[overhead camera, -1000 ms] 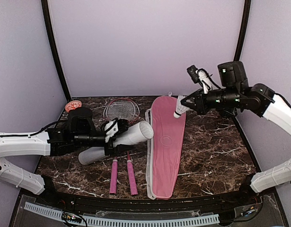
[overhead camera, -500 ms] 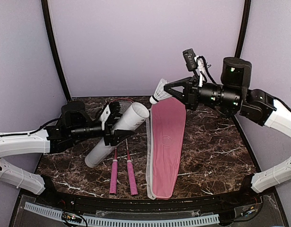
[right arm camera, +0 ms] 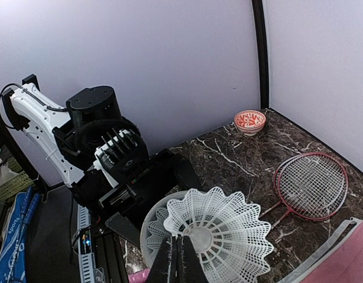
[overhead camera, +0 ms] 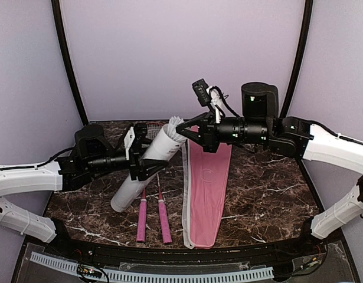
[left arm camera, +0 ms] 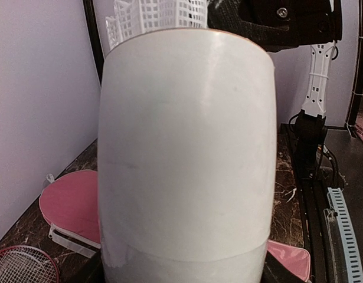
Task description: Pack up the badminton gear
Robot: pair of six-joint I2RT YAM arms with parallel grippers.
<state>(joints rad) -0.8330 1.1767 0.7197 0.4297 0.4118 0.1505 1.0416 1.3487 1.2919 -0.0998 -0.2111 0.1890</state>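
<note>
A robotics lab test booth is shown. A dark marble-patterned table top [overhead camera: 270,188] is enclosed by plain lilac walls [overhead camera: 181,53], which are framed by black curved poles [overhead camera: 67,59] at the upper left and upper right of the overhead view. A left arm [overhead camera: 28,180] and a right arm [overhead camera: 340,144] — white-shelled, with black joints — are mounted at the lower corners. A white slotted cable duct [overhead camera: 169,274] is run along the bottom edge, and loose black cables [left arm camera: 314,147] are seen at the right of the left wrist view
</note>
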